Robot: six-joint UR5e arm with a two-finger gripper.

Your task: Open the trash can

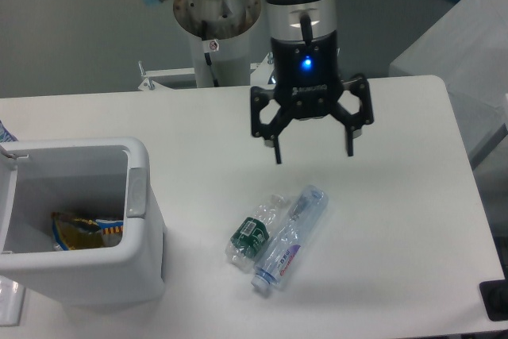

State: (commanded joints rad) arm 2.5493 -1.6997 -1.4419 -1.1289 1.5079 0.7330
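Observation:
The white boxy trash can (pixel 139 275) stands at the front left of the table. Its top is open and I see into it; a yellow and blue wrapper (pixel 83 230) lies inside. The lid (pixel 6 188) hangs tipped up at the left edge, mostly cut off by the frame. The grey push tab (pixel 136 190) is on the right rim. My gripper (pixel 314 155) hangs open and empty above the table's middle, well to the right of the can and apart from it.
Two crushed clear plastic bottles lie right of the can: one with a green label (pixel 254 232) and one with a blue cap (pixel 291 237). The table's (pixel 413 196) right edge is near. The robot base (pixel 216 29) stands behind.

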